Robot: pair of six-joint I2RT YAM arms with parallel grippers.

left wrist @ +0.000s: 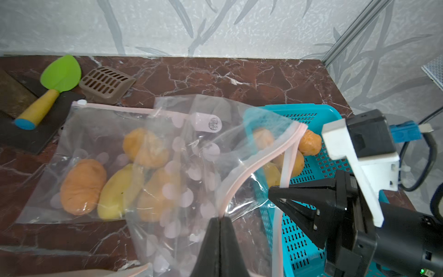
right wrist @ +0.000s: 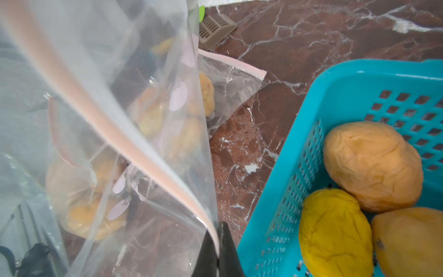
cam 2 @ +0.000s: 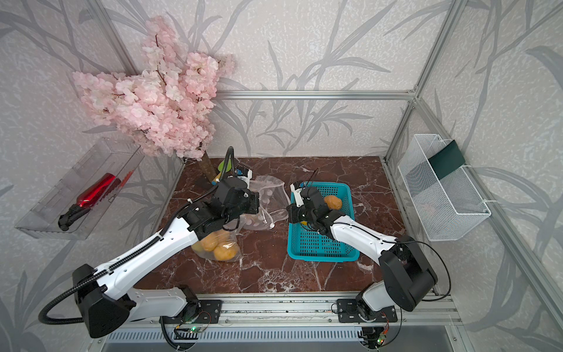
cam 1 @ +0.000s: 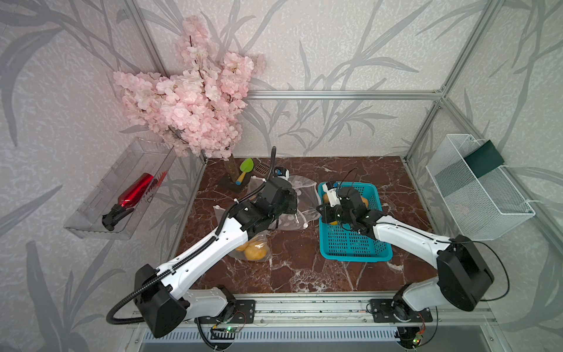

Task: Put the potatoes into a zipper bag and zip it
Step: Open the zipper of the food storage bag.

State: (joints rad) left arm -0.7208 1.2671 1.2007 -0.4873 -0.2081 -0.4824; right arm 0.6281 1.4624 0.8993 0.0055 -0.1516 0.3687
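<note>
Holding the bag (left wrist: 203, 153) open, left gripper (left wrist: 219, 218) and right gripper (right wrist: 218, 227) both clenched on its rim; next likely needs one freed to fetch potatoes (right wrist: 371, 165) from the right basket (right wrist: 335, 96).

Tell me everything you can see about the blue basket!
The blue basket is a rectangular plastic tray with rows of small holes in its floor and walls. It sits flat on the marble table, on the right side. At least three potatoes, wrinkly, orange and yellow, lie at its far end. The right arm reaches over it.
</note>
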